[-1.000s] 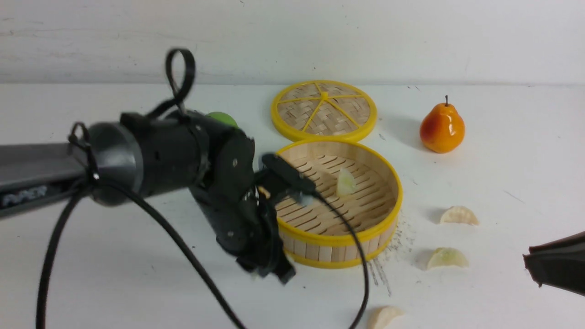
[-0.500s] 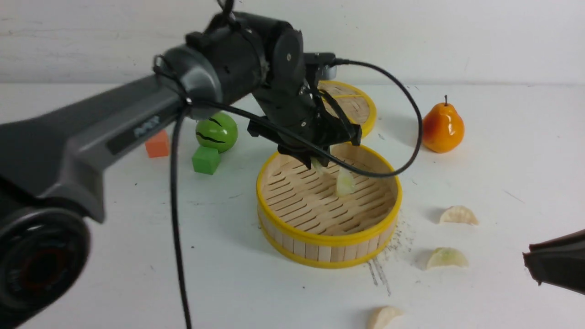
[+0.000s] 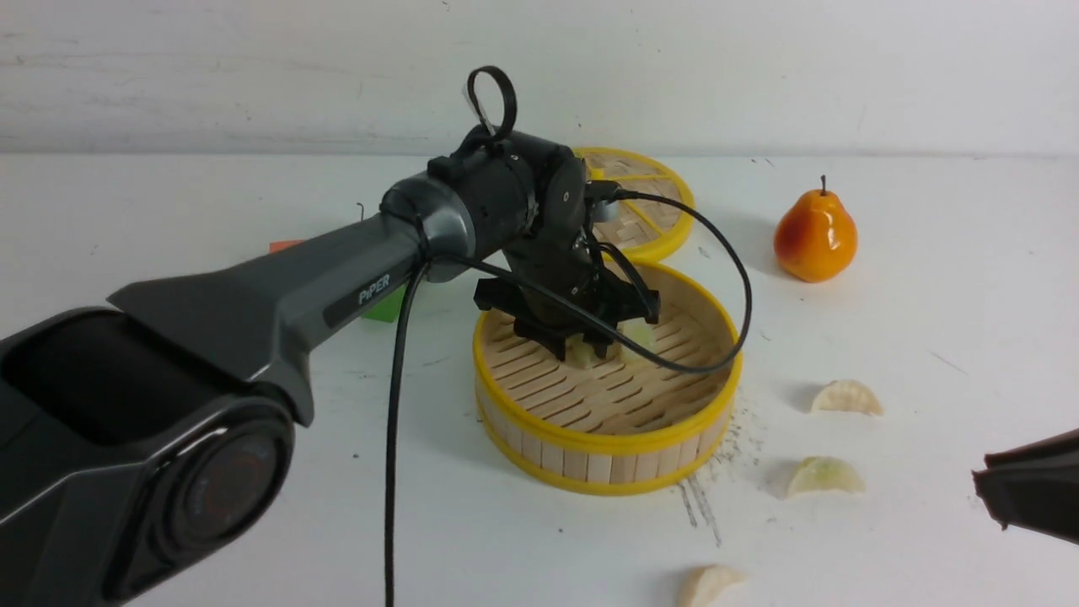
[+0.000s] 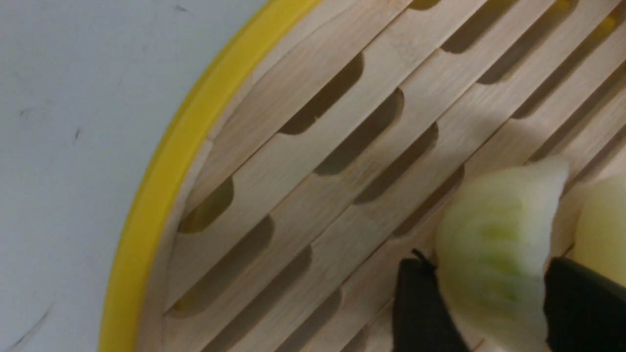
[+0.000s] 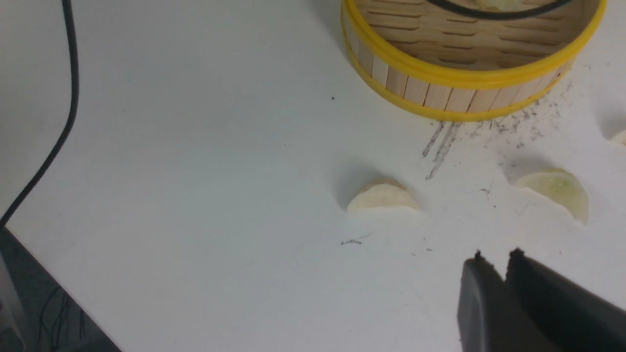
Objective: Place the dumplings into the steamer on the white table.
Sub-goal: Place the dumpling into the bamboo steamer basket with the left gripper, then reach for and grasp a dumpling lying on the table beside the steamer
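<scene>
The steamer (image 3: pixel 607 443) stands mid-table on the white table (image 3: pixel 927 303). My left gripper (image 3: pixel 587 347) reaches down into it, its jaws open on either side of a pale green dumpling (image 4: pixel 494 234) that rests on the slatted floor. A second dumpling (image 3: pixel 641 335) lies just beside it, also seen in the left wrist view (image 4: pixel 601 230). Three more dumplings lie on the table to the steamer's right (image 3: pixel 845 397), (image 3: pixel 824 475) and front right (image 3: pixel 708 583). My right gripper (image 3: pixel 982 493) hovers shut and empty at the front right, its tips (image 5: pixel 496 254) high above the table.
The woven yellow lid (image 3: pixel 662 215) lies behind the steamer, partly hidden by my left arm. An orange pear (image 3: pixel 815 236) stands at the back right. A green cube (image 3: pixel 383 310) and an orange cube (image 3: pixel 282 246) peek out behind the left arm. The arm's black cable (image 3: pixel 392 421) hangs to the front edge.
My left gripper swung from the steamer's front left, up over the rim and down onto its floor with the dumpling. Its jaws have widened. The right arm has not moved.
</scene>
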`<action>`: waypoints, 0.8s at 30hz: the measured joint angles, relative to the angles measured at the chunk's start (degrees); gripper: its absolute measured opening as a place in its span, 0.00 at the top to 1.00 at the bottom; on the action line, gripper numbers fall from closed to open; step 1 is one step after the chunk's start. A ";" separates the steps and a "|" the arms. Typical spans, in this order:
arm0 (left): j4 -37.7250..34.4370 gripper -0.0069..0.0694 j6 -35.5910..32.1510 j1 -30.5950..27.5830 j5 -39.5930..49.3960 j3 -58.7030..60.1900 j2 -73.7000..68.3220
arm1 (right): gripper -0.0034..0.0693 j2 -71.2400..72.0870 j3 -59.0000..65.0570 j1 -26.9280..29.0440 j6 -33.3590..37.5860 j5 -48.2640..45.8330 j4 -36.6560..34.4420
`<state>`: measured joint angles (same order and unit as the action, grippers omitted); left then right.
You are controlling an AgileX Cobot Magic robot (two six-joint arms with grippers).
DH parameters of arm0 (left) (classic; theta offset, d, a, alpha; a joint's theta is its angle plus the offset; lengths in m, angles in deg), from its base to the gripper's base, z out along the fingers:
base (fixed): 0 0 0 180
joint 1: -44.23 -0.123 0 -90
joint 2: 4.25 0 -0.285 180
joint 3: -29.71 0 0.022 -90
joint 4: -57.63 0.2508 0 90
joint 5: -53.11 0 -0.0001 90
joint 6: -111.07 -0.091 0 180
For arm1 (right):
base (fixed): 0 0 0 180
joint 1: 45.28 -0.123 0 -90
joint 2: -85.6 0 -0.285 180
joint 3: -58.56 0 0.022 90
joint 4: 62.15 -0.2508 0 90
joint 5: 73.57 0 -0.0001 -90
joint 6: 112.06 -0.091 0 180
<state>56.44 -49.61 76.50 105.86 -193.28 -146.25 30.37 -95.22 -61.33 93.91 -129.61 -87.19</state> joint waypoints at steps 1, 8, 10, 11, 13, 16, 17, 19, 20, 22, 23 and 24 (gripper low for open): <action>0.21 0.36 0.00 0.00 1.67 0.00 0.71 | 0.85 0.00 0.00 0.00 -0.39 0.00 0.00; 2.13 0.22 -4.09 0.00 11.70 0.00 11.14 | 0.85 -3.94 -5.78 -2.75 -5.71 -4.07 3.29; 2.63 0.27 -5.66 0.00 16.01 -0.12 17.51 | 0.85 -7.44 -10.34 -7.36 -8.87 -6.76 7.98; 2.78 0.31 -6.29 0.00 17.21 -0.29 20.06 | 0.85 -9.06 -11.77 -9.58 -10.64 -7.65 10.39; 3.25 0.42 -6.93 0.00 18.20 -0.10 25.50 | 0.85 -12.73 -13.67 -14.51 -14.82 -8.60 15.50; 3.93 0.59 -7.21 0.00 18.46 2.86 32.07 | 0.85 -17.19 -14.30 -19.52 -20.01 -8.43 18.90; 4.11 0.69 -7.25 0.00 18.46 5.38 35.16 | 0.85 -19.29 -14.30 -21.36 -22.35 -7.75 19.68; 4.38 0.79 -7.25 0.00 18.46 9.72 39.48 | 0.85 -22.21 -14.30 -23.31 -25.13 -5.97 19.80; 4.61 0.88 -7.31 0.00 18.46 14.32 42.91 | 0.84 -24.41 -14.30 -24.31 -27.12 -4.22 19.71; 4.80 0.93 -7.45 0.00 18.46 19.54 47.68 | 0.82 -27.39 -14.30 -24.99 -28.71 -1.87 19.67; 4.90 0.93 -7.45 0.00 18.46 24.35 51.39 | 0.81 -29.68 -14.30 -25.09 -29.47 -0.51 19.73; 4.90 0.93 -7.45 0.00 18.37 29.34 55.14 | 0.79 -31.96 -14.30 -25.09 -30.51 0.28 19.83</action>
<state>61.34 -57.06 76.50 124.23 -163.93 -91.11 -1.59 -109.52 -86.42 63.40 -129.33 -67.36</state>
